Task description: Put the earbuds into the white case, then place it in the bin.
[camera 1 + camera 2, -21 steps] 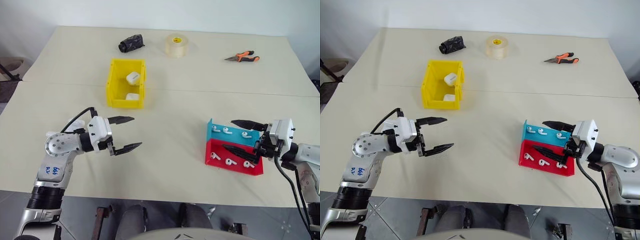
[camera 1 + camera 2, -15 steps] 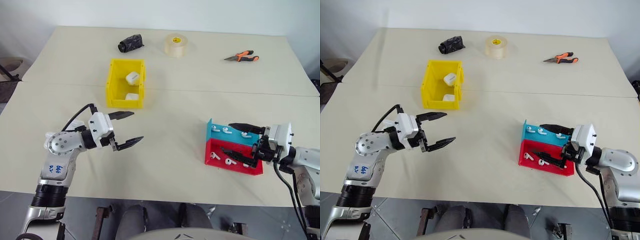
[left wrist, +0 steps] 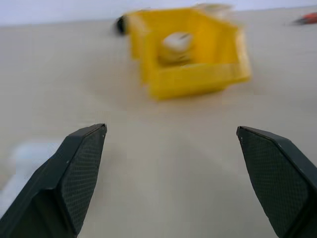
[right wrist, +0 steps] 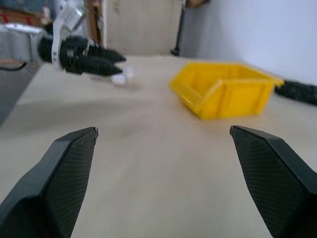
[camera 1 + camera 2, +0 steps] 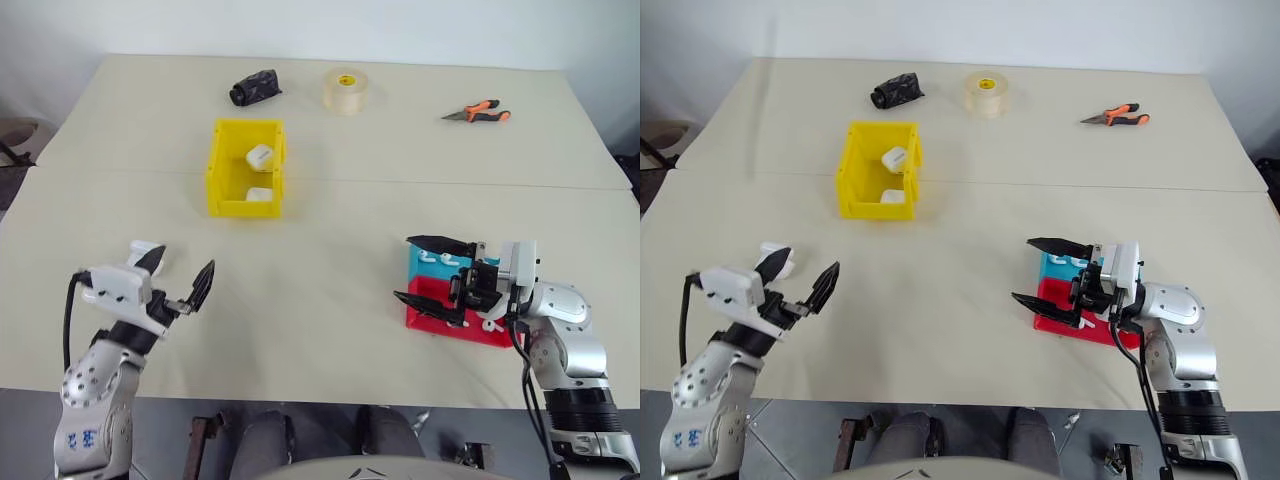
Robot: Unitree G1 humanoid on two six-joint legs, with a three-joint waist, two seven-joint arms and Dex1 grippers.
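Both pincers are wide and hold nothing: the left pincer [image 5: 180, 283] near the left edge, the right pincer [image 5: 430, 270] by the red and blue trays [image 5: 440, 312]. Earbuds [image 5: 432, 257] lie there. Yellow bin [image 5: 243, 205] sits far left. Tiny, shiny earbuds could slip away.
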